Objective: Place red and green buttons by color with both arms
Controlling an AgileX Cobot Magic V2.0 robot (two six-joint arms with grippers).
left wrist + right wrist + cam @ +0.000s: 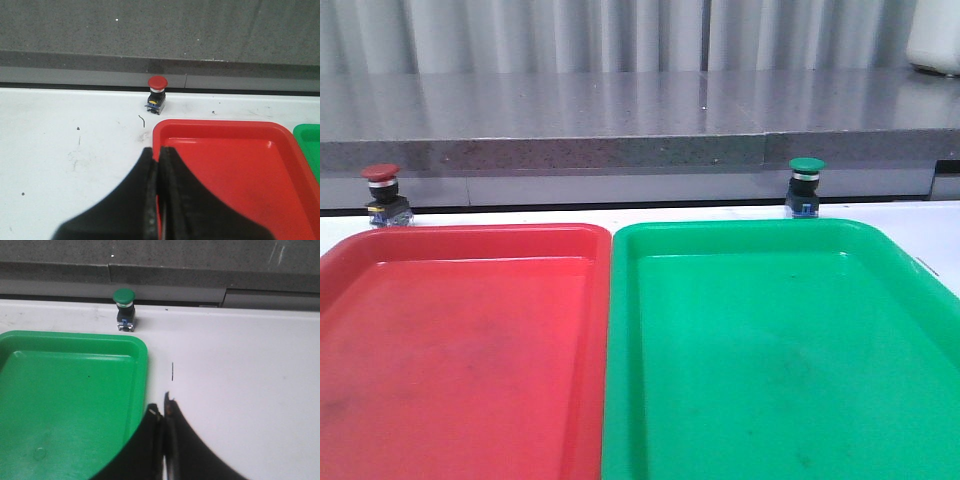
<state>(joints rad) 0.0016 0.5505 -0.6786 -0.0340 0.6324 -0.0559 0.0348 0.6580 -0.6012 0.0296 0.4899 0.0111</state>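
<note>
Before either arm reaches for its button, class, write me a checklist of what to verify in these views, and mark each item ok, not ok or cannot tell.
1. Red button upright on the table behind the red tray: ok.
2. Green button upright behind the green tray: ok.
3. Both trays free of objects, ready to receive: ok.
4. Left gripper jaws open for a grasp: not ok, they are shut.
5. Right gripper jaws open: not ok, shut too.
6. Each wrist camera sees the button of its own side, with bare table between: ok.
</note>
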